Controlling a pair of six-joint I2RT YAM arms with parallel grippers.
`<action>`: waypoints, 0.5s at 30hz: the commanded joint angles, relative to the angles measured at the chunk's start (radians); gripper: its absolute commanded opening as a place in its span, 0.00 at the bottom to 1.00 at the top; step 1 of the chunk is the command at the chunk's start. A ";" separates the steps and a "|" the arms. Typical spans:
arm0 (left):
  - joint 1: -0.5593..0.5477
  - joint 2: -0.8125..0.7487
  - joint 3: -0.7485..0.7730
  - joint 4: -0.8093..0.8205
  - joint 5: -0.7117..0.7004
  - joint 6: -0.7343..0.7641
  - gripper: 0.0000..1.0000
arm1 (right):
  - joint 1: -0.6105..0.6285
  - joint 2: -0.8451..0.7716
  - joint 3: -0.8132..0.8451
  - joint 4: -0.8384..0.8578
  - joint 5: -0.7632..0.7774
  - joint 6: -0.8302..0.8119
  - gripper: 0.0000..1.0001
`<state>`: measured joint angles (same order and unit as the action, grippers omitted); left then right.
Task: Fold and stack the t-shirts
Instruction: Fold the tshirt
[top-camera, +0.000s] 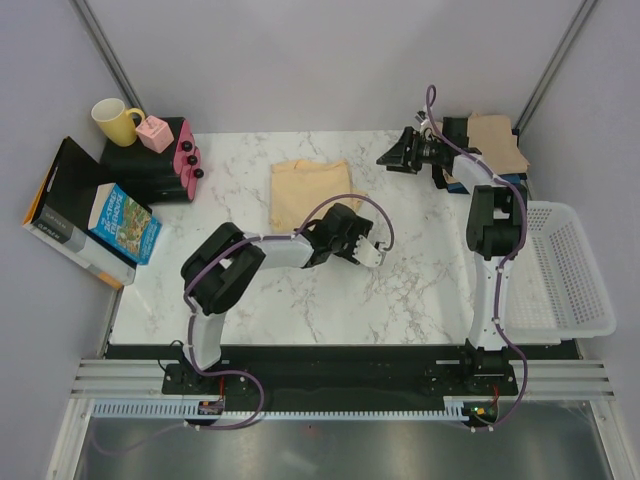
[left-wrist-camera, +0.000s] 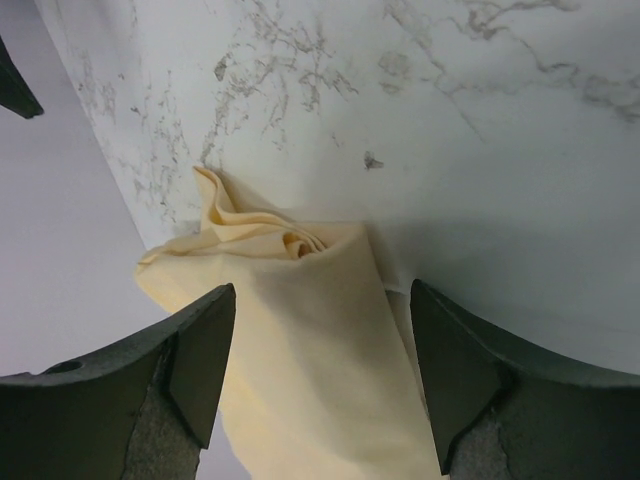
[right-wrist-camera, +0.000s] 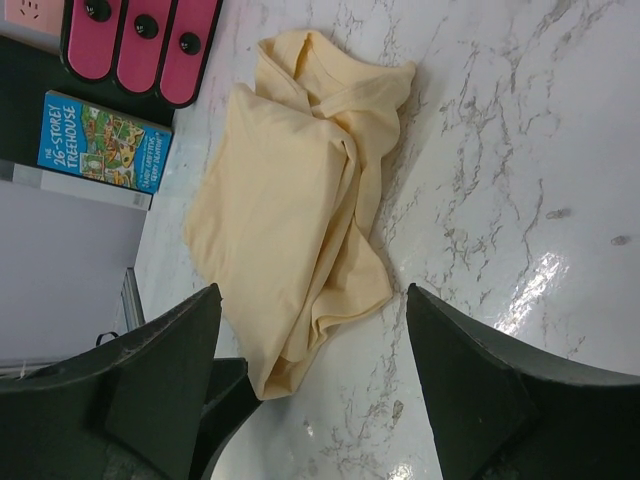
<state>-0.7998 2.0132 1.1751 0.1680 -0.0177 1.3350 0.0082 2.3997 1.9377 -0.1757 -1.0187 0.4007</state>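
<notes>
A pale yellow-cream t-shirt (top-camera: 310, 190) lies loosely folded at the back middle of the marble table. My left gripper (top-camera: 338, 218) is open at the shirt's near right corner, low over it. In the left wrist view the shirt (left-wrist-camera: 310, 330) lies between the spread fingers (left-wrist-camera: 200, 350) of the gripper (left-wrist-camera: 320, 300), untouched. My right gripper (top-camera: 393, 158) is open and empty, raised at the back right, looking down on the shirt (right-wrist-camera: 290, 200). A tan-beige t-shirt (top-camera: 497, 140) lies at the back right corner behind the right arm. The dark navy and black shirts show under it.
A white mesh basket (top-camera: 565, 265) stands at the right table edge. At the back left are a yellow mug (top-camera: 118, 120), a pink cube (top-camera: 155, 133), a pink and black rack (top-camera: 187, 158), a black box (top-camera: 140, 165) and a book (top-camera: 125, 222).
</notes>
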 joint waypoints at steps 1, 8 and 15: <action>-0.012 -0.080 -0.043 -0.111 -0.059 -0.088 0.77 | -0.004 -0.068 -0.003 0.038 -0.017 -0.006 0.82; -0.013 -0.041 -0.031 -0.139 -0.119 -0.140 0.75 | -0.004 -0.056 0.010 0.062 -0.018 0.018 0.82; -0.013 0.081 0.043 -0.153 -0.185 -0.188 0.63 | -0.004 -0.068 -0.009 0.071 -0.014 0.013 0.82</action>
<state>-0.8101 2.0155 1.1915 0.0849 -0.1661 1.2312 0.0071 2.3890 1.9377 -0.1505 -1.0187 0.4152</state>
